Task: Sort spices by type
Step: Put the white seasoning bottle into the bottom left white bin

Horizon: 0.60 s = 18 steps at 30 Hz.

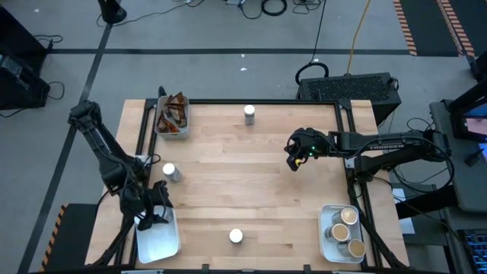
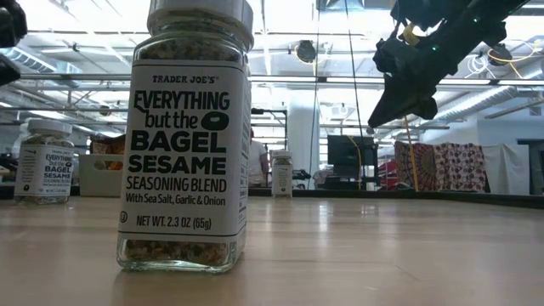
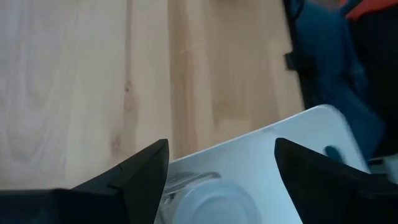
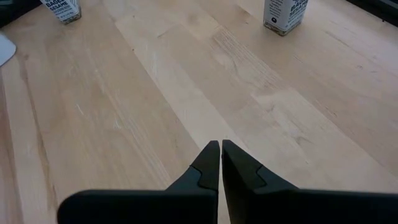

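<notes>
Seen from above, the pale wooden desk (image 1: 251, 183) carries three white rectangular trays. The one at the far left corner (image 1: 185, 131) holds dark brown crinkly sachets (image 1: 173, 114). The one at the near right corner (image 1: 326, 228) holds three tan-lidded jars (image 1: 343, 228). The one at the near left corner (image 1: 163, 243) has the left hand (image 1: 150, 216) over its far end, above a white-lidded jar (image 1: 143, 222) that shows only partly under it. Three more white-lidded square-sided jars stand loose on the desk: one near the far edge (image 1: 249, 113), one at the left just beyond the left hand (image 1: 171, 173), one close to the near edge (image 1: 236, 236). The right hand (image 1: 294, 163) hangs over the right half of the desk, well apart from every jar.

From desk level, the near-edge jar (image 2: 189, 136) fills the foreground, its label reading "Everything but the Bagel Sesame" seasoning blend. Two others stand farther back (image 2: 42, 161) (image 2: 281, 172). The right hand (image 2: 387, 115) hangs in the air at upper right, fingers pressed together.

The left wrist view shows the left hand's two dark fingers (image 3: 140, 177) spread apart above the white tray (image 3: 311, 134), with a white jar lid (image 3: 214, 202) between them; whether they touch it is unclear.

The right wrist view shows the right hand's fingertips (image 4: 219, 149) together, holding nothing, above bare wood, with two jars (image 4: 62, 9) (image 4: 285, 14) far ahead.
</notes>
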Available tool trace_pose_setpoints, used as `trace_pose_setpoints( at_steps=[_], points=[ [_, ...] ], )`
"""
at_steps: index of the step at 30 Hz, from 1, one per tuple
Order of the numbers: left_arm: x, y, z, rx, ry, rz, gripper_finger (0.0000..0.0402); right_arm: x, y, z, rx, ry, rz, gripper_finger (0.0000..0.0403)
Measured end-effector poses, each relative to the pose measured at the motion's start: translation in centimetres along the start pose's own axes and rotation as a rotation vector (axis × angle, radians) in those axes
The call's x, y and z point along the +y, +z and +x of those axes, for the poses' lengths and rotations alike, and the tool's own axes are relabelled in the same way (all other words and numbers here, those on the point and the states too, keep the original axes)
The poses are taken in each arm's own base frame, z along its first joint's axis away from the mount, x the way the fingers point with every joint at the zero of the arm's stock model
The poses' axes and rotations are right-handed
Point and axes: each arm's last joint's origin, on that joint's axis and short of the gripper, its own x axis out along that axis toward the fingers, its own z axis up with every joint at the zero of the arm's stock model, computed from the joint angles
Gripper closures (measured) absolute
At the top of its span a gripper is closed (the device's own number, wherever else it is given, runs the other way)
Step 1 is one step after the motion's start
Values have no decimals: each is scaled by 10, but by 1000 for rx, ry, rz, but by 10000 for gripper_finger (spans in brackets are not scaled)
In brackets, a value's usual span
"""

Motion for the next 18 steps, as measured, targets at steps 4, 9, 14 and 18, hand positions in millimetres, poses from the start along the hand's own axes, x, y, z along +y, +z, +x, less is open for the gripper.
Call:
trace_pose_setpoints(
  at_steps=[4,9,14,18],
  points=[
    [0,3,-6,-53,-28,-16,105,0,0,0,0,1,0,403],
    [0,11,-13,-112,-26,-41,105,0,0,0,0,1,0,403],
    [-3,19,-16,-116,-40,-68,123,0,0,0,0,0,0,403],
    [-5,26,-17,-102,-55,-84,173,0,0,0,0,0,0,403]
  ],
)
